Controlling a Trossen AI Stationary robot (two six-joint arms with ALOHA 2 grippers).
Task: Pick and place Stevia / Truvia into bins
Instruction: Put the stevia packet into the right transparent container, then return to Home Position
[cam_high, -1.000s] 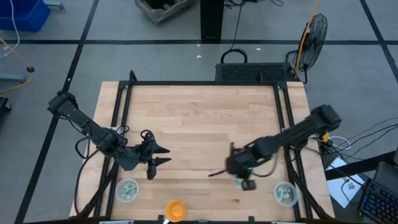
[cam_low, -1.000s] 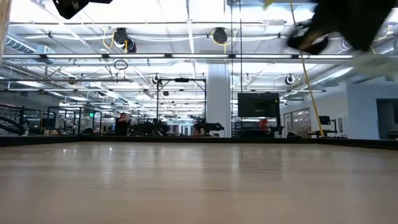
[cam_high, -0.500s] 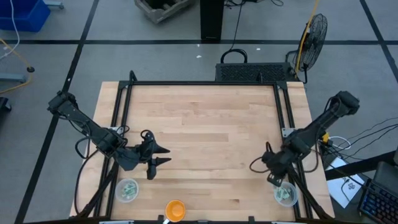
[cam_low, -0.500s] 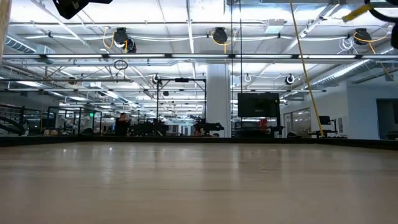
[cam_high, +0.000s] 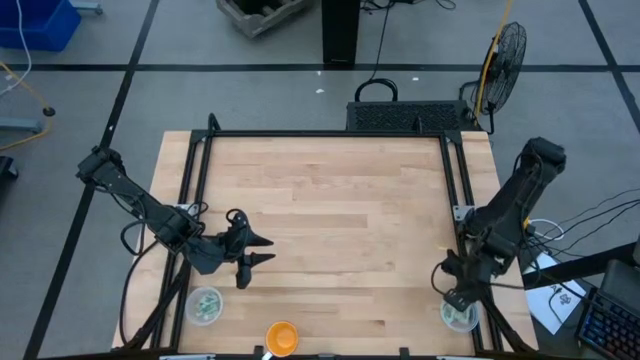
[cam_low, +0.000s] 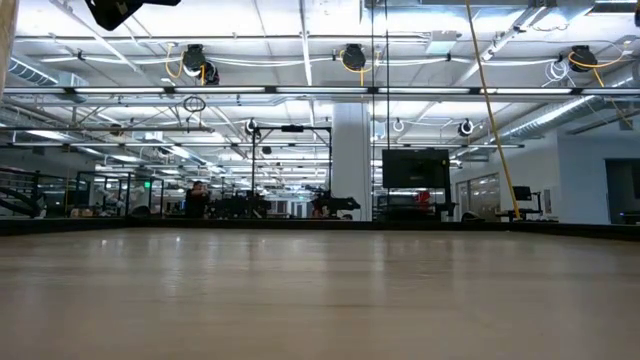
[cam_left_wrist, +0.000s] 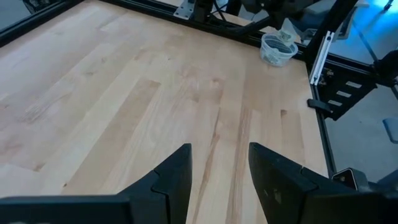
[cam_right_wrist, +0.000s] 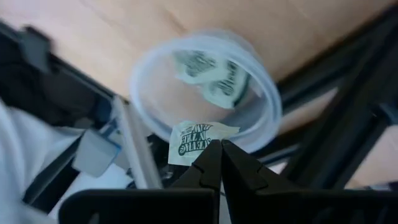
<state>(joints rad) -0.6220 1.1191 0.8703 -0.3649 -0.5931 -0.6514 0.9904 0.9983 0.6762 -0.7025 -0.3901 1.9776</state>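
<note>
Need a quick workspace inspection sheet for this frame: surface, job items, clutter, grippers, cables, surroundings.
Surface: wooden table, bare mid-area.
Job's things: right cup holds sachets; left cup too; one sachet pinched over the right cup's rim.
Clutter: orange bowl at front edge.
Grippers: right gripper shut on the sachet; left gripper open, above the table near the left cup.
Cables: black leads off the table's right.
Surroundings: fan on the floor.

The right gripper (cam_right_wrist: 219, 152) hangs over the right bin (cam_right_wrist: 205, 93), a sachet (cam_right_wrist: 200, 141) pinched at its fingertips above the near rim; two more sachets (cam_right_wrist: 217, 78) lie inside, beyond the fingers; the left bin (cam_high: 205, 305) sits in front and a little to the left of the left gripper (cam_high: 258, 250).
</note>
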